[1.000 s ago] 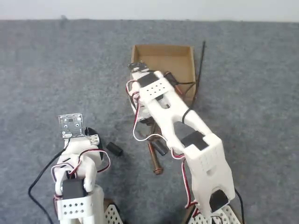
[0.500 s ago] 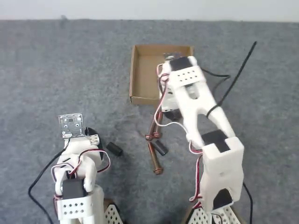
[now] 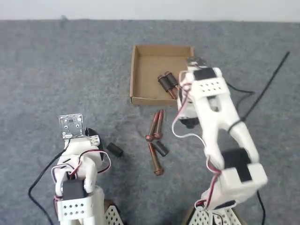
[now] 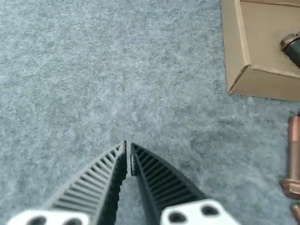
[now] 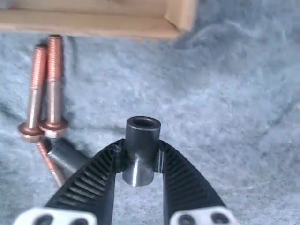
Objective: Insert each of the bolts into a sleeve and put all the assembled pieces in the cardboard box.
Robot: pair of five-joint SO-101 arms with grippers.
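My right gripper [image 5: 139, 157] is shut on a short black sleeve [image 5: 140, 140], held upright just above the carpet, near the cardboard box [image 3: 140, 70]. Two copper bolts [image 5: 44, 89] lie side by side close by, heads toward me. A third bolt [image 3: 155, 160] lies nearer me with another black sleeve [image 3: 161, 148] against it. Two assembled pieces [image 3: 168, 83] rest inside the box. A lone sleeve [image 3: 114, 149] sits beside the left arm [image 3: 77, 168]. My left gripper [image 4: 127, 151] is shut on nothing, low over bare carpet.
Grey carpet covers the whole table. The box wall [image 5: 93, 28] stands just past the paired bolts. A box corner [image 4: 243, 77] and one bolt [image 4: 293, 159] show in the left wrist view. A black cable [image 3: 267, 89] trails to the right of the right arm [image 3: 211, 93].
The right arm has swung rightward from over the box, uncovering the two assembled pieces inside. The left arm has not moved.
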